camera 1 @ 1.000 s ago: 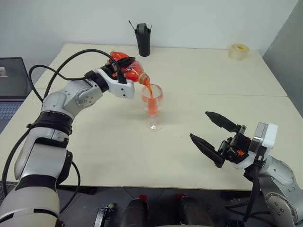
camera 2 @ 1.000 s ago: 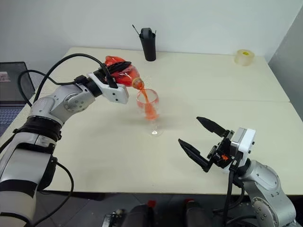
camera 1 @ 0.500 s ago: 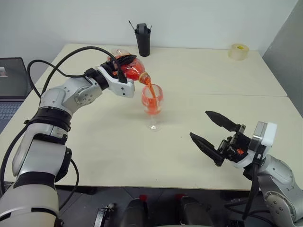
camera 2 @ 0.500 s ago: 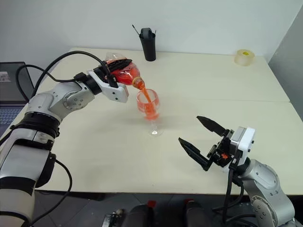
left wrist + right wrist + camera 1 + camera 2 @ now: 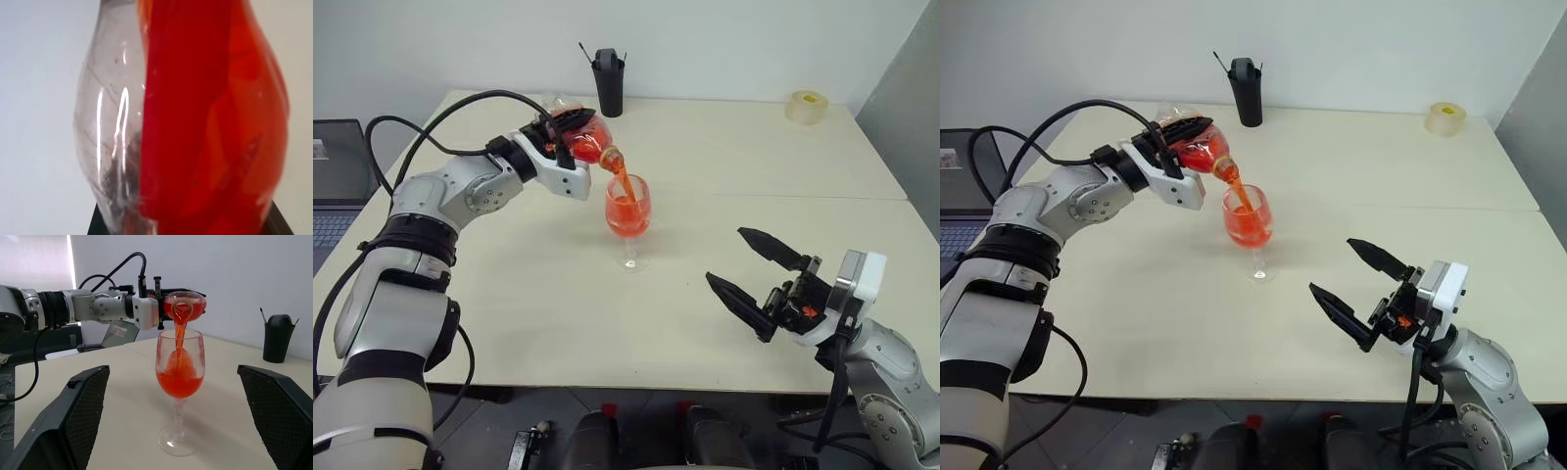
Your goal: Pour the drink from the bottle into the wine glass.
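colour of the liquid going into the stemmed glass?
Bright red translucent liquid, clearest in the right wrist view.

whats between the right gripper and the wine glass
Nothing: in the left eye view, only bare table lies between the open right gripper and the wine glass. The right wrist view shows the same.
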You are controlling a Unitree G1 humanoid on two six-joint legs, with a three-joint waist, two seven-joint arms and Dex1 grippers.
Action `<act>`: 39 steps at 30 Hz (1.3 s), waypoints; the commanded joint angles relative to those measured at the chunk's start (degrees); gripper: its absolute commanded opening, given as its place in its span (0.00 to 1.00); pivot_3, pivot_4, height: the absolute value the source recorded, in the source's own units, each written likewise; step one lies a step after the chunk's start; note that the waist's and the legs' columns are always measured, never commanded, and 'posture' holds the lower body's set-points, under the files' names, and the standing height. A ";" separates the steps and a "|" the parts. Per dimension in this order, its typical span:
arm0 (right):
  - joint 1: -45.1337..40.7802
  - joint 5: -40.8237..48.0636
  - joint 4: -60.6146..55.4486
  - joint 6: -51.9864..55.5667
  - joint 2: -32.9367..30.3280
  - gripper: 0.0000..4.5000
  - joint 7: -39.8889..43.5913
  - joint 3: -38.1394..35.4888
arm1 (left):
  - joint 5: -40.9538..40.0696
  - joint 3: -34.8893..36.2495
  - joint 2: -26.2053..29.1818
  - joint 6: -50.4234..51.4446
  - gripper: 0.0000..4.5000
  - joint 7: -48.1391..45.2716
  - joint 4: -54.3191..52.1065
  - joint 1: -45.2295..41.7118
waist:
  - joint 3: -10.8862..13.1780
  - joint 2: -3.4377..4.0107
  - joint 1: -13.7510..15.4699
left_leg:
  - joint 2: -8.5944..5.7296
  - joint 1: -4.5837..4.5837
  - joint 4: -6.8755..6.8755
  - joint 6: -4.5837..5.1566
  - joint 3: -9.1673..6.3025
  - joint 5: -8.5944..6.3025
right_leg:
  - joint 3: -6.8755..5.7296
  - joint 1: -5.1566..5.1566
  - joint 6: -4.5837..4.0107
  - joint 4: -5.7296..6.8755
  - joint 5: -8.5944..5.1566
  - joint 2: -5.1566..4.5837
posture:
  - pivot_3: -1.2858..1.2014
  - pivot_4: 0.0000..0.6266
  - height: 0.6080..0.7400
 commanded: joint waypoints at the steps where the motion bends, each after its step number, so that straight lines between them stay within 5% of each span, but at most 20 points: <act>1: -0.66 -0.11 -0.72 -1.09 -0.05 1.00 0.07 0.11 | -0.36 0.57 1.64 -0.05 0.24 1.32 -0.90 -2.17 | 0.00 0.00 0.00 | 0.00 0.00 0.00 0.00 0.00 0.00 | 0.00 0.00 0.00 0.00 0.00 0.00 | 0.52 0.24 1.00; 13: -1.09 0.77 -0.54 -0.69 -0.01 1.00 0.20 0.05 | -2.59 1.69 1.24 -0.51 0.24 -0.14 -0.35 -1.46 | 0.00 0.00 -0.01 | 0.00 0.01 0.01 0.00 0.02 0.00 | 0.02 -0.02 0.00 0.06 0.00 0.00 | 0.52 0.24 1.00; 24: -11.22 9.76 -2.16 5.12 -2.14 1.00 -3.68 -2.75 | -34.95 11.95 -5.96 3.53 0.24 -26.56 -3.61 6.99 | -0.01 0.02 -0.30 | 0.06 0.08 0.04 -0.02 0.07 0.01 | 0.07 -0.03 0.00 0.16 0.00 -0.02 | 0.52 0.24 1.00; 29: -23.20 18.50 -0.37 14.99 -6.03 1.00 -10.22 -3.12 | -50.04 20.46 -9.26 21.16 0.24 -33.03 -12.31 14.97 | -0.01 0.02 -0.65 | 0.14 0.09 0.06 -0.02 0.05 0.01 | 0.08 -0.04 0.00 0.24 -0.01 -0.02 | 0.52 0.24 1.00; 33: -37.04 26.85 7.34 28.84 -8.56 1.00 -20.58 -1.28 | -58.76 29.00 -11.86 38.87 0.24 -28.48 -20.32 22.68 | -0.05 0.02 -1.13 | 0.17 0.14 0.08 -0.01 0.04 0.01 | 0.09 -0.03 -0.01 0.54 -0.01 -0.05 | 0.52 0.24 1.00; 36: -45.54 31.91 10.11 33.42 -7.66 1.00 -21.89 0.08 | -60.84 33.60 -12.90 48.52 0.24 -23.12 -25.16 26.80 | -0.04 0.02 -1.31 | 0.21 0.14 0.09 0.00 -0.03 0.00 | 0.08 -0.06 -0.03 0.55 -0.02 -0.17 | 0.52 0.24 1.00; 39: -55.06 28.04 14.12 43.88 -8.62 1.00 -26.23 7.12 | -59.93 35.45 -14.02 53.15 0.24 -18.57 -28.05 30.80 | -0.05 0.02 -1.49 | 0.20 0.08 0.09 0.00 -0.09 0.00 | 0.04 -0.08 -0.03 0.59 -0.02 -0.18 | 0.52 0.24 1.00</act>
